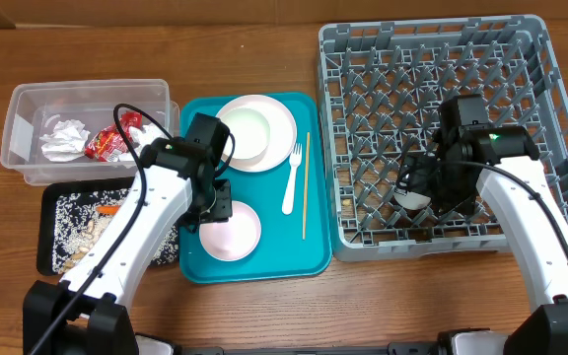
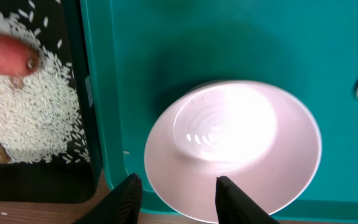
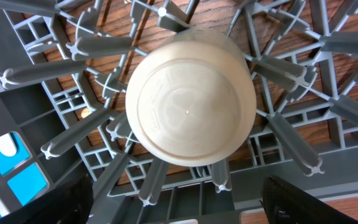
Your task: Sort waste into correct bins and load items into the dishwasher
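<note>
Left fingers, half open and holding nothing, hover above the white bowl on the teal tray; right fingers gape empty above an upturned cup.

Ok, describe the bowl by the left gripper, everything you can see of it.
The bowl is round, white with a faint pink cast, glossy like plastic or glazed ware, with faint concentric rings around its flat centre and a bright glare there. It looks empty and seems to sit open side up on the teal tray, in its near left corner. The left gripper is still above it, jaws apart rather than clamped.
</note>
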